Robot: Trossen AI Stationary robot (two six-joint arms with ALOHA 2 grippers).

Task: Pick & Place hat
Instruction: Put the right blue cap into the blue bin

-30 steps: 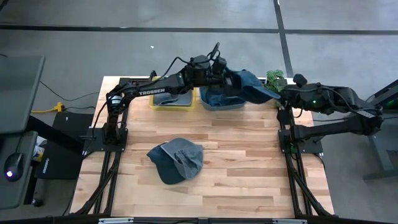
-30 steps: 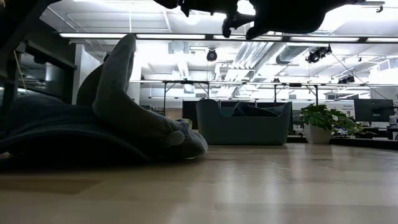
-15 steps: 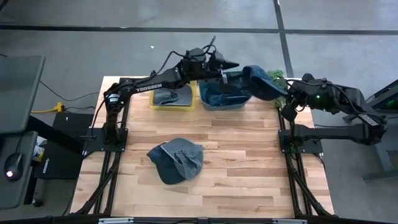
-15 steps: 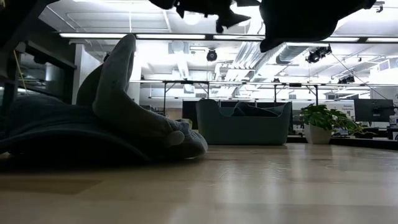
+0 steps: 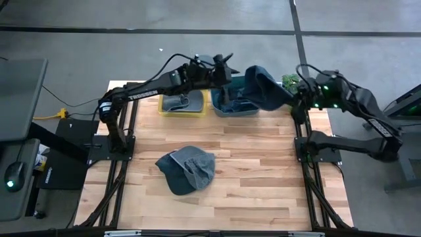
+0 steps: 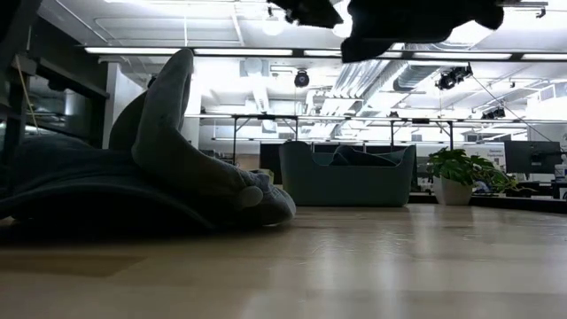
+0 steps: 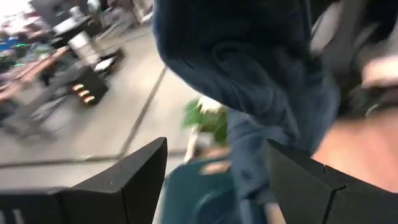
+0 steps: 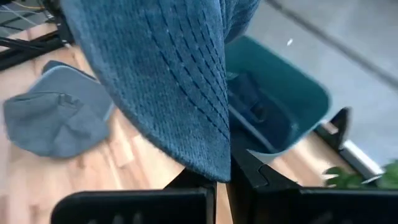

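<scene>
Nearest the front edge of the wooden table, a grey cap lay crumpled on the planks, free of both arms; from table height it filled the left of the scene as a slumped heap. Farther back, at the table's rear edge, a yellow tray with a grey hat in it sat just beside a teal bin holding dark blue cloth; a small potted plant stood to the right of the bin. Above the bin hung the blue cap, lifted clear of the table; the right gripper had its fingers clenched on the brim, the ribbed cloth pinched between them in its own wrist view. Opposite, the left gripper hovered over the rear of the table near the cap, its fingers spread apart and grasping nothing. Beyond the table stretched bare concrete floor crossed by dark lines.
</scene>
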